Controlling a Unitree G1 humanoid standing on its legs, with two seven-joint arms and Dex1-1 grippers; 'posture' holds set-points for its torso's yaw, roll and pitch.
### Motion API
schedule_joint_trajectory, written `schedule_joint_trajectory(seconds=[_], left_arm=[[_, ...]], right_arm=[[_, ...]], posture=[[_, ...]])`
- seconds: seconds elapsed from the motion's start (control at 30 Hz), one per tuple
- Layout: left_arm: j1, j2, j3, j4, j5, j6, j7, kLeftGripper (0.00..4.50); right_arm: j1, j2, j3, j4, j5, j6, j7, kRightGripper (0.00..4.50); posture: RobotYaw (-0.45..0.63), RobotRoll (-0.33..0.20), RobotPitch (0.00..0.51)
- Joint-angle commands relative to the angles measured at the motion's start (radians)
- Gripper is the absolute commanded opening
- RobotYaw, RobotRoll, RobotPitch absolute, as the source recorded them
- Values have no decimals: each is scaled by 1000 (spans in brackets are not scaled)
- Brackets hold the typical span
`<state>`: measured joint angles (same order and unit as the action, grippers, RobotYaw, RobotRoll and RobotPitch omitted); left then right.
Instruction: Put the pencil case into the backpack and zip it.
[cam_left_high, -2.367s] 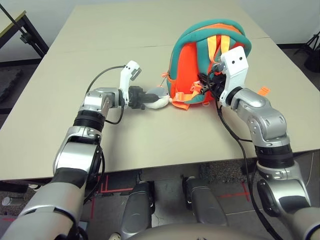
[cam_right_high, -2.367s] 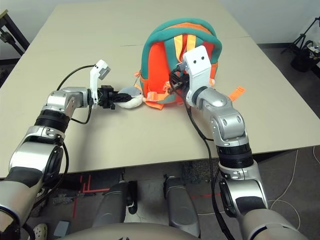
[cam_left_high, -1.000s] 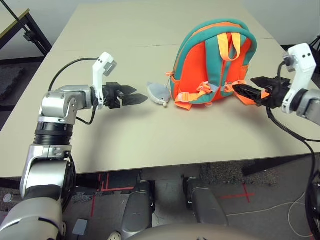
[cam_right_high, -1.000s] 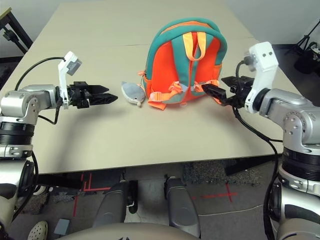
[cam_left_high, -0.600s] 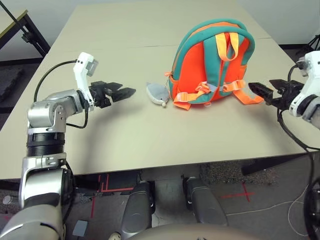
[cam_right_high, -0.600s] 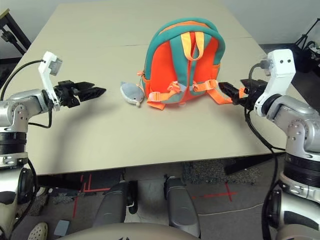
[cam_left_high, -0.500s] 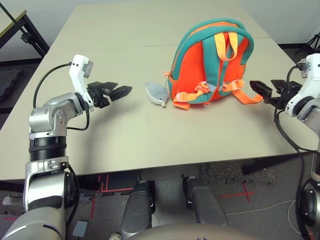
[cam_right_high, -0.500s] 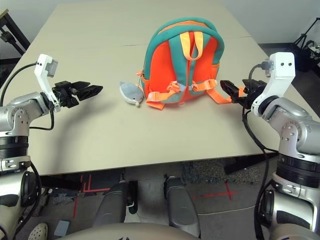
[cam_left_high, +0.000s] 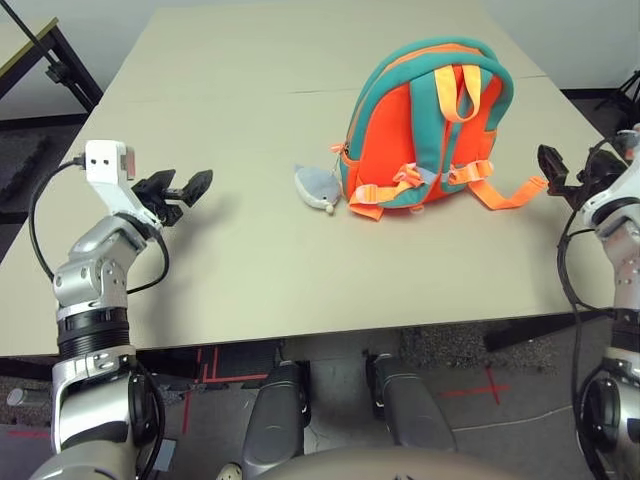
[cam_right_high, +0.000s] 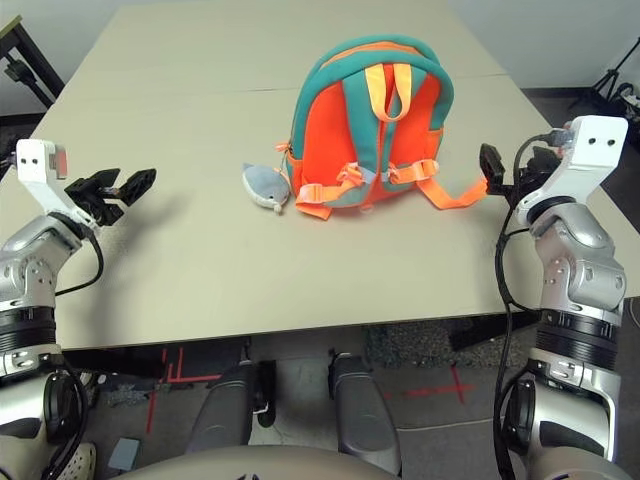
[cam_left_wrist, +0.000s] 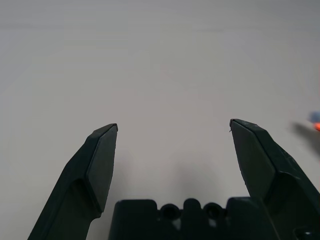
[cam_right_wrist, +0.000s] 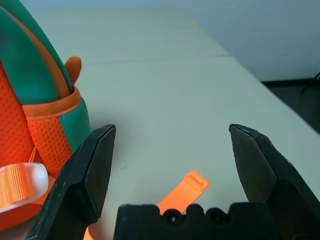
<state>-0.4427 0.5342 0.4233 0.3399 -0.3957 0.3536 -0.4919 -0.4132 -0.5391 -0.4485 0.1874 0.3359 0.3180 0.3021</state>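
Note:
The orange and teal backpack (cam_left_high: 425, 125) stands upright at the middle of the table, its light-orange straps facing me. Its grey plush toy (cam_left_high: 315, 187) lies on the table at its left foot. The pencil case is not in view. My left gripper (cam_left_high: 188, 184) hovers open and empty far to the left, over bare table (cam_left_wrist: 165, 60). Off to the right of the backpack, near a loose strap end (cam_right_wrist: 186, 186), my right gripper (cam_left_high: 556, 166) is open and empty. The backpack's side (cam_right_wrist: 30, 100) shows in the right wrist view.
A long orange strap (cam_left_high: 505, 192) trails on the table from the backpack towards my right gripper. The table's front edge (cam_left_high: 330, 335) runs close below both arms. A dark stand (cam_left_high: 50, 60) is off the table at the far left.
The left gripper let go of the plush toy and drew back to the left. The right gripper left the backpack and pulled away to the right. The backpack now stands alone.

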Motion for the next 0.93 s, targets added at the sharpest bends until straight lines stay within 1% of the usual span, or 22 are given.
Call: schedule_joint_trajectory(seconds=[0.03,0.37,0.6,0.73,0.93], left_arm=[[-7,10,25,73,28,-80,48,4500],[-27,18,33,210,52,-209,114,4500],[-64,36,28,307,60,-265,121,4500],[-80,36,21,340,62,-285,115,4500],[-72,24,21,355,60,-305,124,4500]], right_arm=[[23,-2,-9,39,-2,-37,12,4477],[23,6,7,87,-4,-89,20,4477],[19,5,8,110,-7,-105,13,4477],[7,10,16,120,-11,-107,10,4477],[-6,10,25,149,-14,-124,20,4477]], posture=[[-118,0,160],[-133,0,175],[-138,0,167],[-127,0,161],[-136,0,150]])
